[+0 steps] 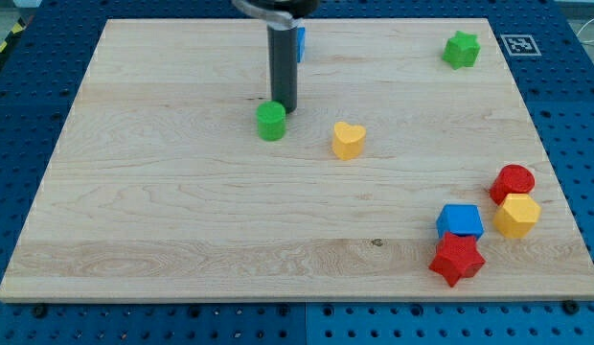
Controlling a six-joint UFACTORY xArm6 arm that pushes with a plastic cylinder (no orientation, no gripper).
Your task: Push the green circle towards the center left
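Note:
The green circle (271,122) is a short green cylinder on the wooden board (182,211), left of the middle and in the upper half of the view. My tip (284,108) is the lower end of a dark upright rod. It stands just above and to the right of the green circle, touching or nearly touching its upper right edge.
A yellow heart (348,140) lies right of the green circle. A blue block (300,42) is partly hidden behind the rod at the top. A green star (461,50) sits top right. A red cylinder (513,182), yellow hexagon (516,216), blue cube (459,221) and red star (456,259) cluster bottom right.

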